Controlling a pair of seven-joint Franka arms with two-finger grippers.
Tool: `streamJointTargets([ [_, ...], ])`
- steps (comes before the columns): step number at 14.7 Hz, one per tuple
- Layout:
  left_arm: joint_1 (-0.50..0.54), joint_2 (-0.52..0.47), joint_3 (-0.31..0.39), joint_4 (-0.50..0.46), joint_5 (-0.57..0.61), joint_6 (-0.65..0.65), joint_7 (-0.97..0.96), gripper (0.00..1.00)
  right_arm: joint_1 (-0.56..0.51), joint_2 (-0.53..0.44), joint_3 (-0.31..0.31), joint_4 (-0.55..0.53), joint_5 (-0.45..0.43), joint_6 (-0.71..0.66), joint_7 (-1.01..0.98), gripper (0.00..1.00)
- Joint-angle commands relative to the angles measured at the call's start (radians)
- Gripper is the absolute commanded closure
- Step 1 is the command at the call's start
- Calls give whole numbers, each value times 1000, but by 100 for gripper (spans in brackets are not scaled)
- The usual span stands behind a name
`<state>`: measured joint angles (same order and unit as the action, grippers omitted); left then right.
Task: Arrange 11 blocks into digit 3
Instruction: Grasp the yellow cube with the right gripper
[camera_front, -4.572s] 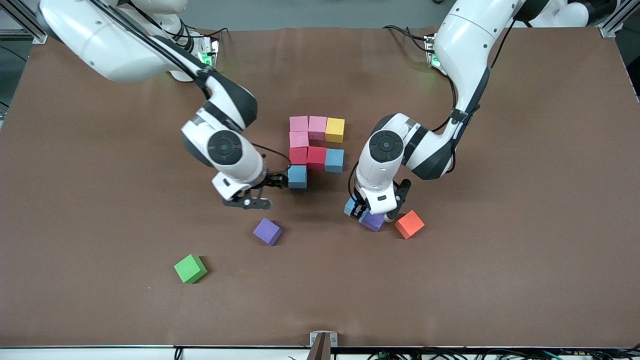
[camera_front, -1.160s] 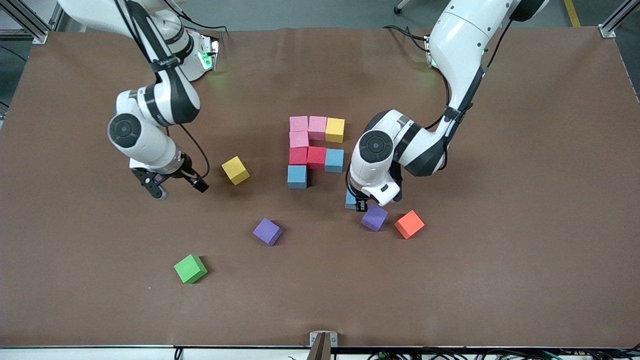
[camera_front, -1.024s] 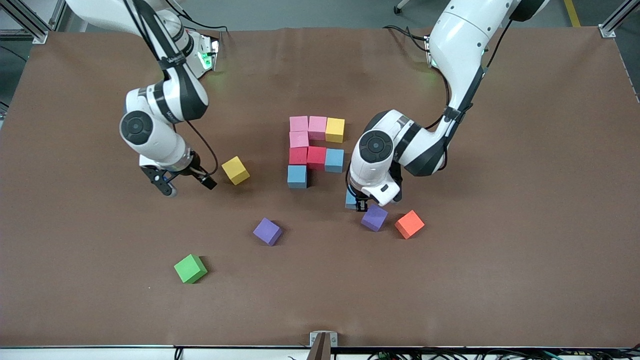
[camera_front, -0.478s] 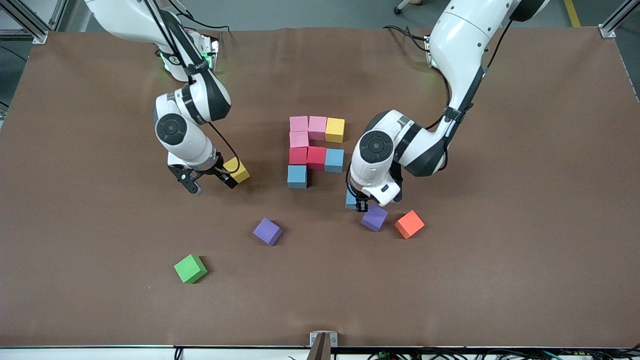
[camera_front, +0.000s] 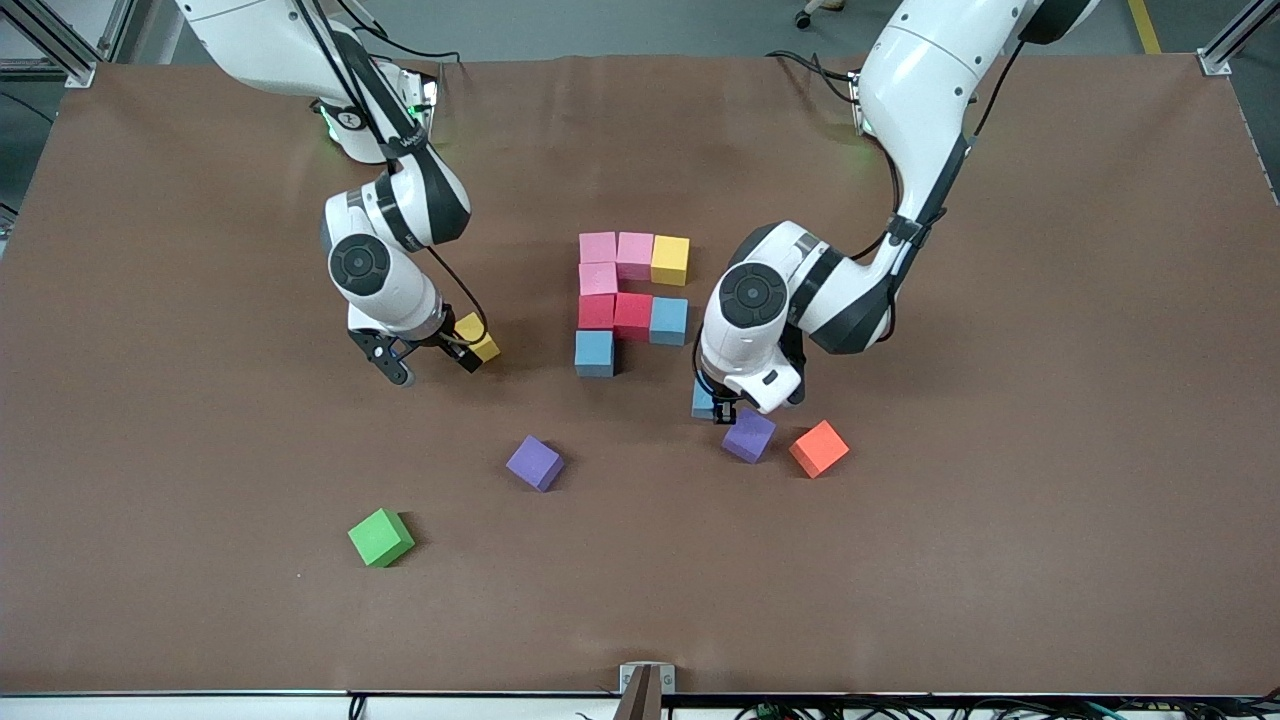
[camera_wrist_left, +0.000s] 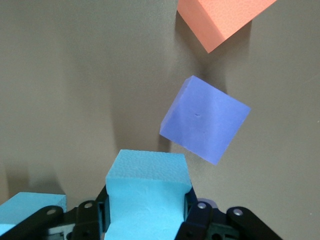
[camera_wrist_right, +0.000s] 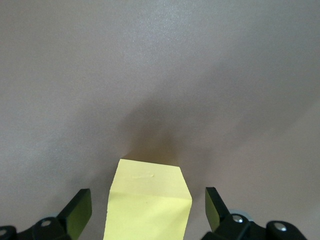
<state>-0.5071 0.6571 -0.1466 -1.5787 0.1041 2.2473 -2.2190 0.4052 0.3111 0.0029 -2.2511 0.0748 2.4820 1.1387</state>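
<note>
The left gripper (camera_front: 722, 408) is clamped on a light blue cube (camera_wrist_left: 147, 192), low over the table (camera_front: 1000, 560). A purple cube (camera_front: 749, 435) lies just beside it, with an orange cube (camera_front: 819, 448) next along, toward the left arm's end.

The right gripper (camera_front: 432, 358) stands wide open, its fingers (camera_wrist_right: 80, 212) spread to either side of a loose yellow cube (camera_front: 477, 338) without touching it.

Between the arms sits the partial digit 3 (camera_front: 630, 300): eight cubes, pink, yellow, red and light blue, packed together.

A second purple cube (camera_front: 535, 463) and a green cube (camera_front: 380, 537) lie nearer the camera, well apart, with bare brown surface reaching every edge. No writing is legible.
</note>
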Motion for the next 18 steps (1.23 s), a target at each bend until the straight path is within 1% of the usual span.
streamJointTargets([
  [1,2,1,-1,3,-3,-3,-1,71,27,-20,-7,-48,20,47,27,0],
  [7,4,-1,-1,3,-3,-3,-1,71,44,-20,-7,-59,20,57,73,1],
  [8,4,-1,-1,5,-3,-3,-1,71,46,-20,-7,-59,20,57,81,3],
  [11,4,-1,-1,5,-3,-3,-1,71,46,-20,-7,-59,20,57,90,15],
  [14,2,-1,1,5,-3,-3,-1,71,46,-20,-7,-59,20,55,104,24],
  [16,1,1,1,5,-3,-3,-1,71,44,-20,-7,-58,20,46,104,34],
  [17,1,1,1,5,-3,-3,-1,71,43,-20,-7,-58,20,44,104,37],
  [18,1,1,2,5,-3,-3,-1,71,40,-20,-7,-56,20,44,104,43],
])
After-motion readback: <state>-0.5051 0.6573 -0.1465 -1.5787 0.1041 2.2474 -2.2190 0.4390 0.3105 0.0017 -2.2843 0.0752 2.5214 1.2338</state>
